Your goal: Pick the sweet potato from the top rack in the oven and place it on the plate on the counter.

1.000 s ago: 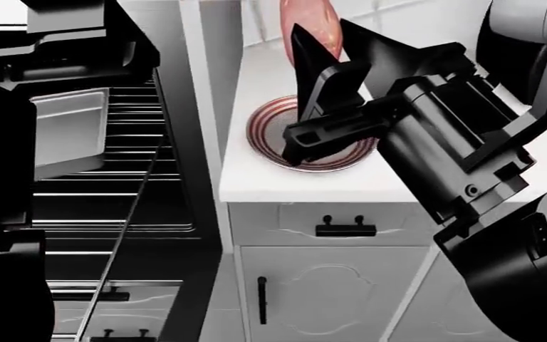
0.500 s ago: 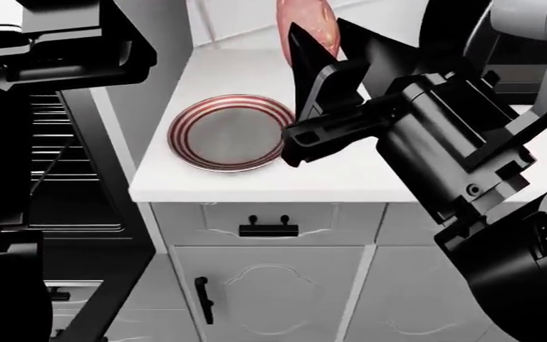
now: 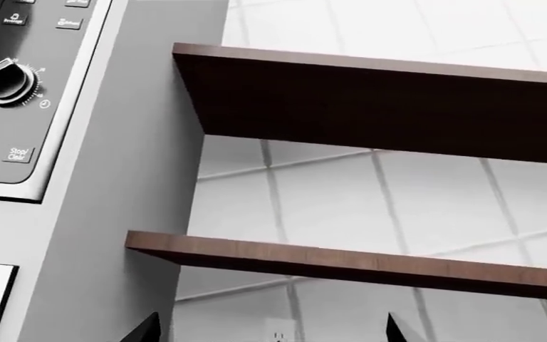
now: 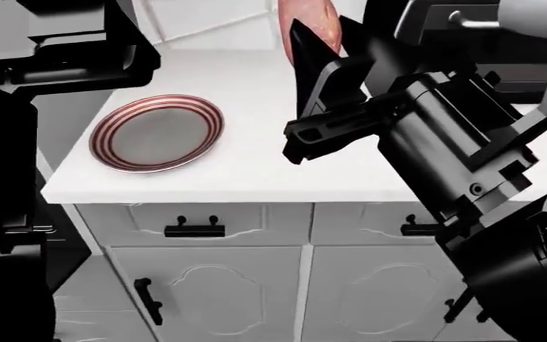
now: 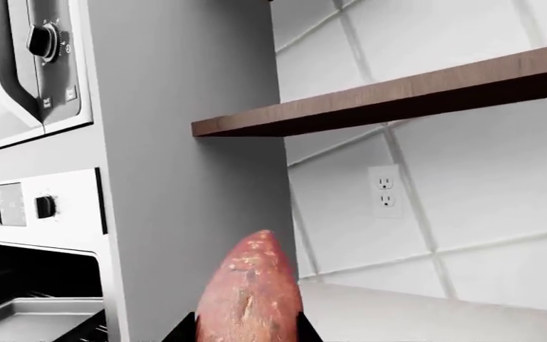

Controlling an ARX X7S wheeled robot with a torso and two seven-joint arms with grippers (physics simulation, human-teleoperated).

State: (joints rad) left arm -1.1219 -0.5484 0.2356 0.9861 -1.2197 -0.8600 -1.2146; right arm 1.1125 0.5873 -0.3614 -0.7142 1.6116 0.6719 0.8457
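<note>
My right gripper is shut on the reddish-pink sweet potato, holding it upright high over the white counter, to the right of the plate. The striped plate lies bare near the counter's left end. In the right wrist view the sweet potato stands between the black fingers of the right gripper, and the oven shows at the side. My left gripper is open with nothing in it, raised beside the oven's control panel.
A black countertop appliance stands at the counter's back right. White cabinet fronts with black handles run below the counter. Two wooden shelves hang on the tiled wall above a wall outlet. A grey tray sits in the oven.
The head view has swung right: the oven has slid out of it and the plate has shifted left. My right gripper still holds the sweet potato at the same spot in view.
</note>
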